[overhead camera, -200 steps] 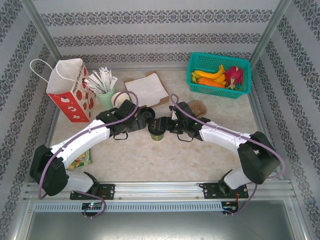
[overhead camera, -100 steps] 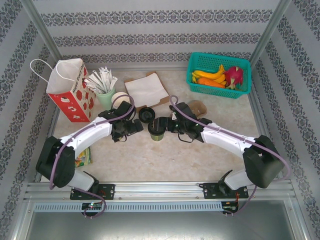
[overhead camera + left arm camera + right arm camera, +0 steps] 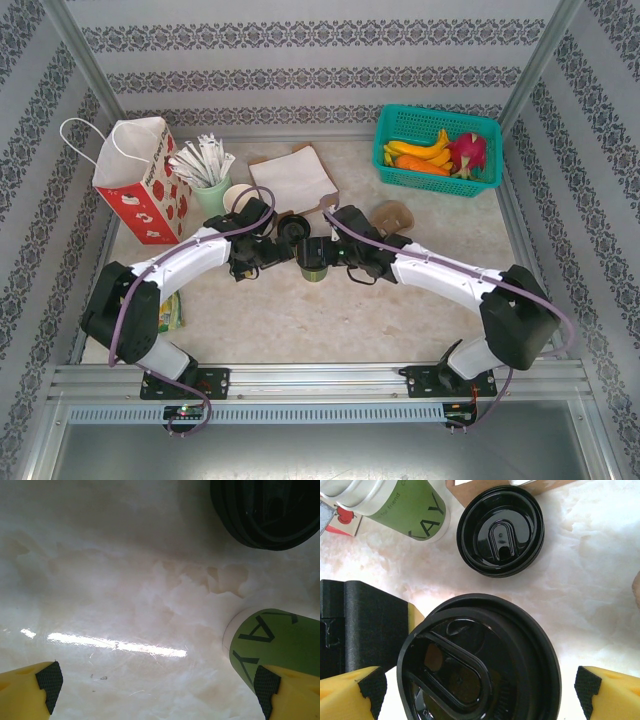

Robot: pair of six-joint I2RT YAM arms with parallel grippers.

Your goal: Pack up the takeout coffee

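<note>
takeout coffee (image 3: 485,670) lidded in glossy black plastic, polished stone-look table (image 3: 125,580) (bright glare), matt paper cup (image 3: 280,640)

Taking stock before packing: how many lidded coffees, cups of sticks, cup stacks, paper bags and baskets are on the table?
Lidded coffee: 1
Cup of sticks: 1
Cup stack: 1
Paper bag: 1
Basket: 1
Total: 5
</note>
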